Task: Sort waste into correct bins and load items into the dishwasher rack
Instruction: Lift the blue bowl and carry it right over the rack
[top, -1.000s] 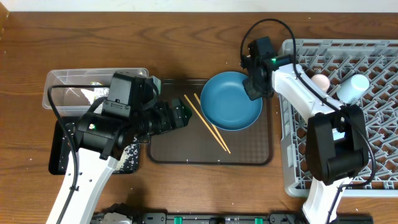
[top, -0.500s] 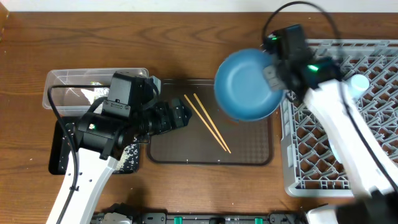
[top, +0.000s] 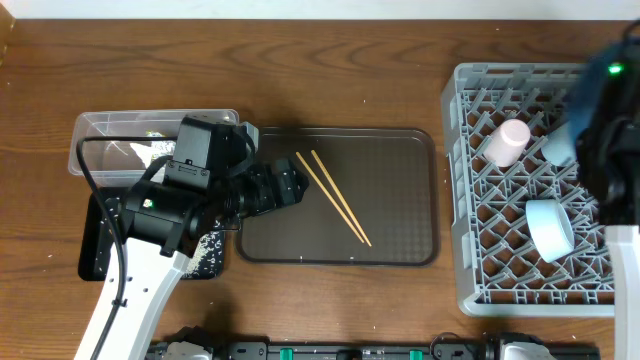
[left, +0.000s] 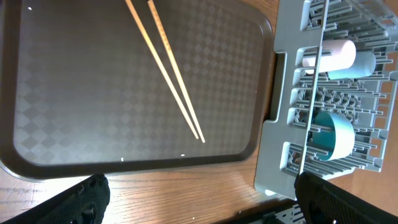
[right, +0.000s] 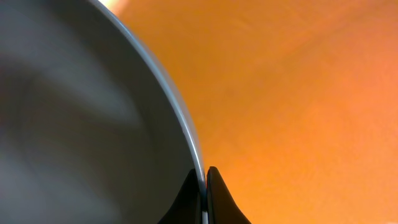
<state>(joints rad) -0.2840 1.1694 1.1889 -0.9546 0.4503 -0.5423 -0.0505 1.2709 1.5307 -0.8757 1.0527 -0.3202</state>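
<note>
— Right tool (right: 204, 183) is clamping together on the rim of the blue plate (right: 93, 124). Where is that against the dishwasher rack (top: 470, 270)?

— Hard to say. The wrist view is showing only rim and an orange blur. From overhead, the right arm is smearing across the rack's side away from the brown tray (top: 400, 245), so I cannot tell how near the pegs the plate is hanging. Gripping it edge-on is probably meant to let it go down between pegs upright.

— And the left tool (top: 288, 186)?

— Standing wide apart, gripping nothing, hovering over the tray's end away from the rack. It is likely lining up on the chopsticks (top: 333, 198), which are lying side by side on the tray, slanting toward the rack.

— Inside the rack?

— A pink cup (top: 507, 142) and a light blue cup (top: 550, 228) are standing upside down among the pegs.

— Setting?

— A dark-grained wooden counter (top: 300, 60) is carrying everything, with the tray lying just beside the rack. Only a pale strip beyond the counter is showing of the room.
</note>
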